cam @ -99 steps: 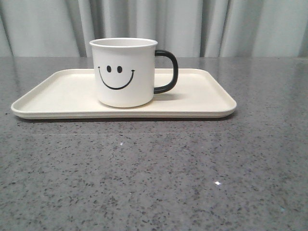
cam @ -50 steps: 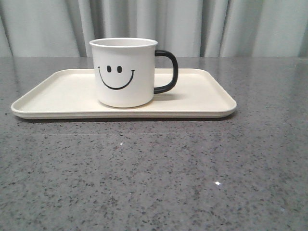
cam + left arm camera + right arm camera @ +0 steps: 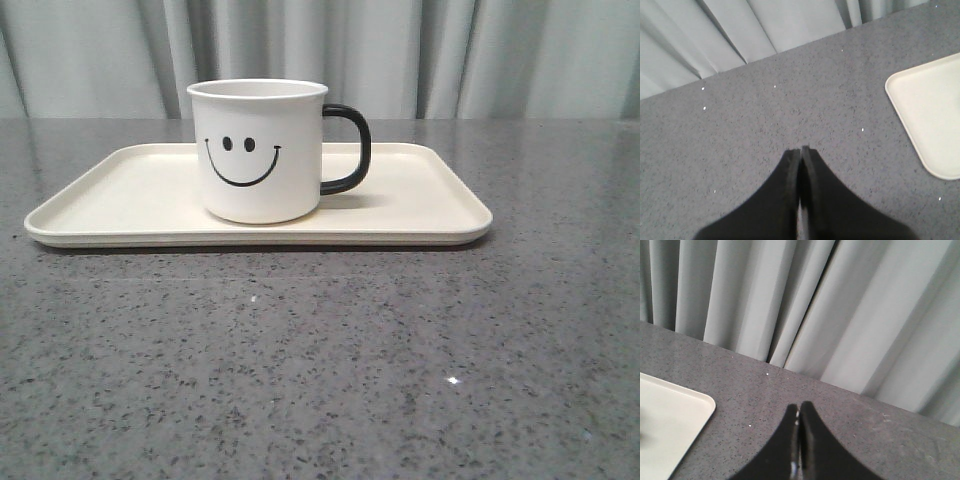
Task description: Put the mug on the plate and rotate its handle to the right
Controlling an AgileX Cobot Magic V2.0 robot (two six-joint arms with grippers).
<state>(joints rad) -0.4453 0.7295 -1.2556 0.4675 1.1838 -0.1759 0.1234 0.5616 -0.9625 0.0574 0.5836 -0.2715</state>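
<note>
Mug on plate, handle to the right

The mug (image 3: 258,150) stands upright on the plate (image 3: 430,205), its handle (image 3: 348,148) pointing right. Left tool (image 3: 801,149) and right tool (image 3: 799,405) hang closed and empty over the tabletop (image 3: 330,360).

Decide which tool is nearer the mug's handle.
Probably the right: the handle sits right of the plate's middle. The left tool is beyond the plate's left end, the right tool beyond its right end.

mug (image 3: 258,150) white, black smiley | handle (image 3: 349,148) black | plate (image 3: 120,195) cream
</note>
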